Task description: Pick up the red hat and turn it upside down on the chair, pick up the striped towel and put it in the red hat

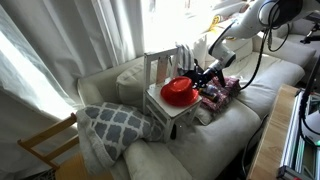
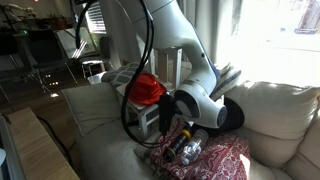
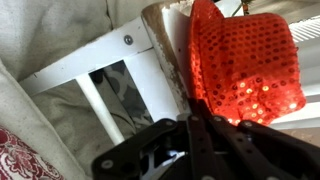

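The red hat [image 1: 178, 92] sits crown up on the seat of the white chair [image 1: 157, 70], which stands on the sofa. In the wrist view the hat [image 3: 245, 65] is sequined and fills the upper right, beside the chair's white slats [image 3: 100, 65]. My gripper [image 3: 194, 120] is shut, its fingertips pinched together on the hat's near edge. In an exterior view the gripper [image 1: 196, 79] reaches the hat's side from the right. The hat [image 2: 148, 88] also shows behind the arm. A striped towel [image 2: 226, 76] shows partly, behind the arm.
A red-pink patterned bundle [image 1: 220, 92] lies on the sofa right beside the chair, under the arm. A grey diamond-patterned pillow [image 1: 115, 122] leans against the chair's other side. A bare wooden chair [image 1: 45, 145] stands on the floor. Curtains hang behind the sofa.
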Robot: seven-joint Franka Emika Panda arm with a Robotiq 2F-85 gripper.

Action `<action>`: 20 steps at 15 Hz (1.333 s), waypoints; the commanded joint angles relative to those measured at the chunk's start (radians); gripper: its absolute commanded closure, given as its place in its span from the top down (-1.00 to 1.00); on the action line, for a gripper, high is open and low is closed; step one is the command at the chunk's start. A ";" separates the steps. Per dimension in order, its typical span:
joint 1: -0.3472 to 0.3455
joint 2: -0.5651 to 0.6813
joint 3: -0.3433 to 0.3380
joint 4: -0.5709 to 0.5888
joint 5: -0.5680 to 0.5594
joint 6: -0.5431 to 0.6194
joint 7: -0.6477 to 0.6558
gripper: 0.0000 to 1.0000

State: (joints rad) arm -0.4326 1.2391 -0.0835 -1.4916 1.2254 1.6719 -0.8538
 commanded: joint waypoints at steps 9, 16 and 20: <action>0.152 -0.400 -0.057 -0.264 -0.177 0.071 -0.119 -0.99; 0.281 -0.721 -0.020 -0.510 -0.197 0.425 -0.157 -0.99; 0.322 -0.856 0.038 -0.627 -0.149 0.628 -0.173 -0.99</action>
State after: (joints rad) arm -0.1289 0.5010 -0.0768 -1.9874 1.0351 2.1871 -1.0019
